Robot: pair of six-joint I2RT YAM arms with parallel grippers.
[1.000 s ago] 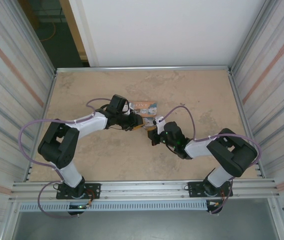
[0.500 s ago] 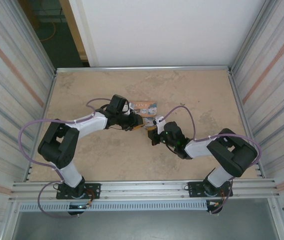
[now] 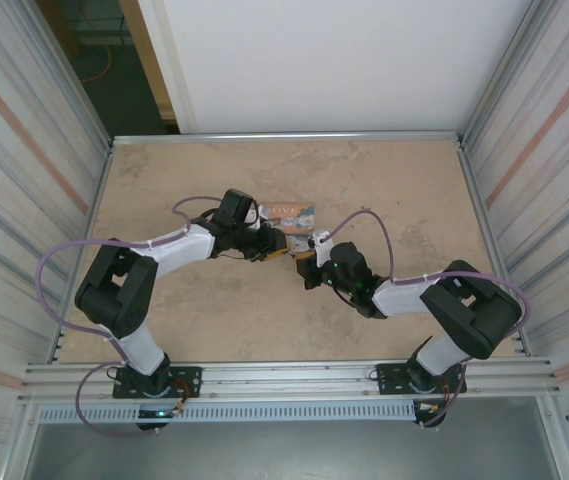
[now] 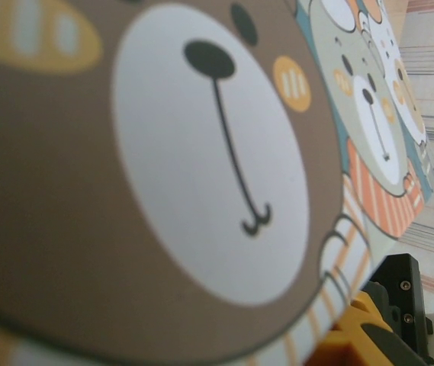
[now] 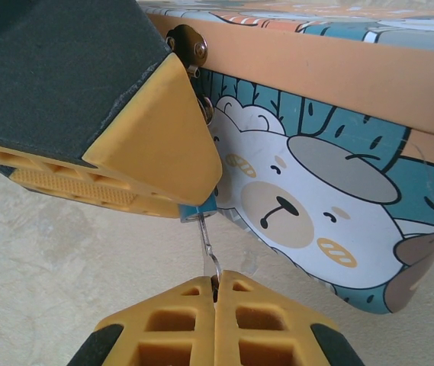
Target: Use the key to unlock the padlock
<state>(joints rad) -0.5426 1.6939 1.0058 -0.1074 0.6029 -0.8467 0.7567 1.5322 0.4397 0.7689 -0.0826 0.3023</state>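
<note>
The right hand [image 5: 215,293] is shut tight, its two yellow pads pressed together on the looped end of the key [image 5: 208,245]. The key is a thin sliver of bright metal standing straight up out of the pinch. Its tip reaches the underside of the padlock [image 5: 199,211], a scrap of teal peeping out just below a yellow finger [image 5: 155,145] of the left hand [image 3: 269,243]. From where I stand I'd say the key is at the keyhole or just inside it, but the finger hides the join.

The left hand is pushed in against the near side of the bear tin [image 5: 316,191], over the lock. Its jaws stand a little open, but I can't tell what exactly they grip. The tin sits about mid-bench [image 3: 414,200], well clear of every edge, with the two hands meeting at about the middle of its near side.

The step in hand looks like seating and turning the key. To do it well, I'd push straight along the key's own line until it bottoms, then roll the wrist about that same line. The key is so slight that any sideways lean would likely bend it or lever it out. The left hand should only steady the lock and not drag the tin, and the pinch must not slip on the loop.
</note>
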